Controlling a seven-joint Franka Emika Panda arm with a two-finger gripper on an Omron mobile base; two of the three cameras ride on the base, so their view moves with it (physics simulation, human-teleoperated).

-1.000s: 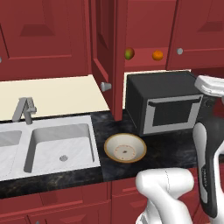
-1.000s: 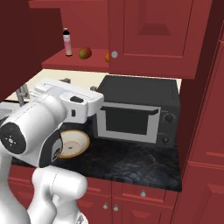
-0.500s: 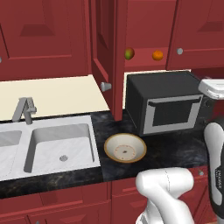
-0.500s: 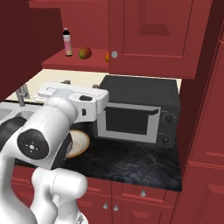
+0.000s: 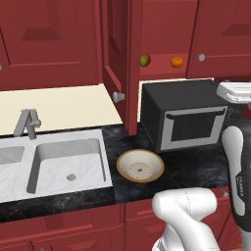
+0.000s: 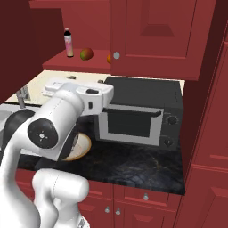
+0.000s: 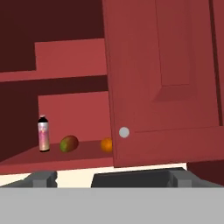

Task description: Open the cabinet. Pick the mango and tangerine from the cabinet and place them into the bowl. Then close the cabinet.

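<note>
cabinet (image 7: 162, 78) half open | mango (image 7: 69, 143) red-green | tangerine (image 7: 106, 145) partly hidden | gripper (image 7: 109, 177) spread wide, empty

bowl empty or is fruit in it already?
Empty. The bowl shows only its speckled centre; the mango and tangerine sit on the cabinet shelf.

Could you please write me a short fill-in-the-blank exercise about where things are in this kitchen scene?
1. The green-and-red oval mango lies on the shelf between the small pink bottle and the round orange ____.
2. The wide cream-tan bowl on the dark counter holds ____ fruit.
3. The dark red wall cabinet has its left door ____.
4. The black microwave stands directly ____ the cabinet.

Missing words: tangerine; no; open; below
</note>
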